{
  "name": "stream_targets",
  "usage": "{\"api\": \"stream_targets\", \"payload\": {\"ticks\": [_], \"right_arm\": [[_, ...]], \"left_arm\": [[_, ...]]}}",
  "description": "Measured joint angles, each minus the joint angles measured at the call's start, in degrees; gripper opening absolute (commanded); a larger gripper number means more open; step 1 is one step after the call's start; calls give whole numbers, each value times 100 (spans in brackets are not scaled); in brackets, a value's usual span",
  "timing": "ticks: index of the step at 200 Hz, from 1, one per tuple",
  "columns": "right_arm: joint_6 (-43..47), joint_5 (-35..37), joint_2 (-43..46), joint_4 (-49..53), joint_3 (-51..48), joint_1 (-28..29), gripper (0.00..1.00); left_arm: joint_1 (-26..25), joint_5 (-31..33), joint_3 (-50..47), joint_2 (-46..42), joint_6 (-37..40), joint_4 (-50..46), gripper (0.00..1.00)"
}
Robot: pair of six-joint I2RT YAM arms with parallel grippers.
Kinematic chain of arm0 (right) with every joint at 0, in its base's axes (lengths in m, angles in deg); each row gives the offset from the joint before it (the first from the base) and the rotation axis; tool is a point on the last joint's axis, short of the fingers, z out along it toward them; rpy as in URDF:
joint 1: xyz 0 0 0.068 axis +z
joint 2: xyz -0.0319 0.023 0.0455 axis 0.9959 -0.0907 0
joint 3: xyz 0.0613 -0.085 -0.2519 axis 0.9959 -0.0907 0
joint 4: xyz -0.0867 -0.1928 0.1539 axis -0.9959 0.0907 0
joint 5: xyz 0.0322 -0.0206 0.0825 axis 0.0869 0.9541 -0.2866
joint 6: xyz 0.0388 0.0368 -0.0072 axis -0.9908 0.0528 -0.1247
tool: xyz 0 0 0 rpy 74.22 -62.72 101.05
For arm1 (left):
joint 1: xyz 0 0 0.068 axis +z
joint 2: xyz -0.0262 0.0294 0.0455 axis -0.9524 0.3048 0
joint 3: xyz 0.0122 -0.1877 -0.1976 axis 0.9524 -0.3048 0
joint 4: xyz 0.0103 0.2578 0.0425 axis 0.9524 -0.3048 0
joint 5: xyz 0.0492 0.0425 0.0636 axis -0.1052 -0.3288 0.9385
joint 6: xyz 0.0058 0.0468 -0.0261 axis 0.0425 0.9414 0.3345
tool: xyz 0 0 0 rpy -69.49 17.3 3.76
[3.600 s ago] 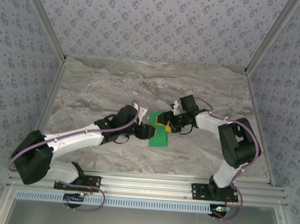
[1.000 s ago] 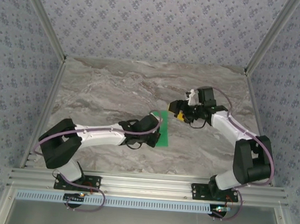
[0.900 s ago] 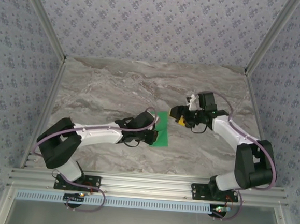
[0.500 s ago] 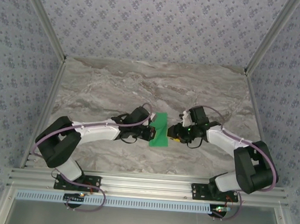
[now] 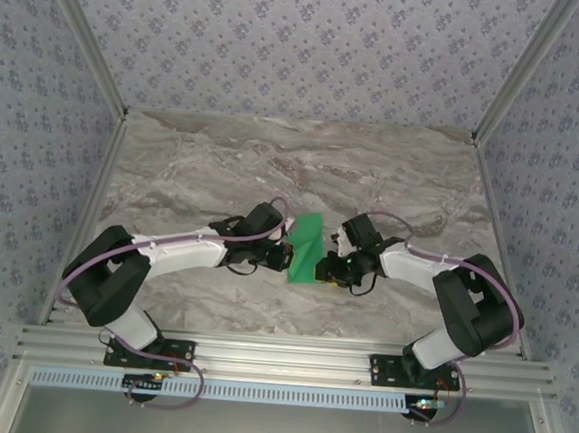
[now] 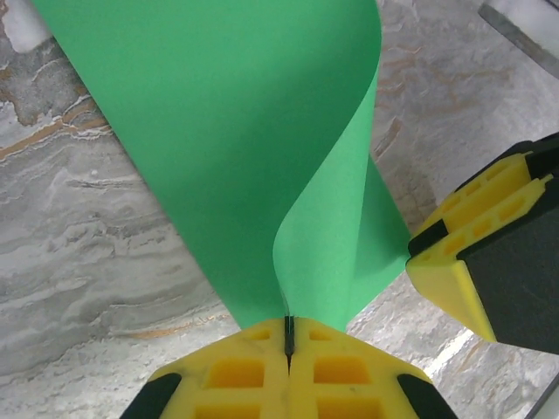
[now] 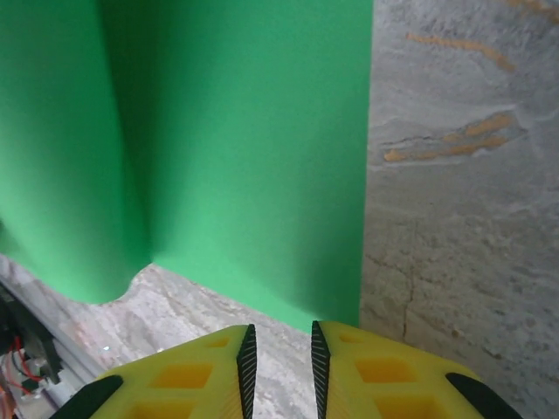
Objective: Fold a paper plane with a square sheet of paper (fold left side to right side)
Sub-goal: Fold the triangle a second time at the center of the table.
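Green paper (image 5: 305, 246) near the middle of the marble table (image 5: 203, 170), set between the two grippers. Pinched at its near left edge by the left gripper (image 5: 288, 258), clenched tight on the sheet. Seen from the left wrist: yellow fingers (image 6: 236, 380) pressed together at the bottom, a thin edge of paper (image 6: 218, 131) caught in the seam of the left gripper (image 6: 287, 336). Rises from that grip in a loose curl, one layer bowed broad on the left, a second showing behind it on the right, the bend rounded with no sharp crease. Just beside the sheet's right edge in the same view, the right gripper (image 6: 419, 253), yellow tips close to the paper; cannot tell if touching. From above, right gripper (image 5: 327, 270) low at the near right side of the sheet, facing the left one across it. Seen from the right wrist: yellow fingers (image 7: 201, 380) parted by a narrow slit, bare marble through the gap of the right gripper (image 7: 279, 345), nothing held between. Just ahead of those tips, the near edge and corner of the paper (image 7: 262, 157): flat against the table (image 7: 454, 218) on the right, humped into a soft ridge on the left. Cannot tell whether the tips meet that edge
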Motion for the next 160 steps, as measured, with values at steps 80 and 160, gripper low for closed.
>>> {"api": "stream_targets", "payload": {"ticks": [80,160], "right_arm": [[68,328,-168,306,247,127,26],[111,385,-199,374,293,168,25]], "left_arm": [[122,87,245,232,278,-92,1],[157,85,564,673,498,-212,0]]}}
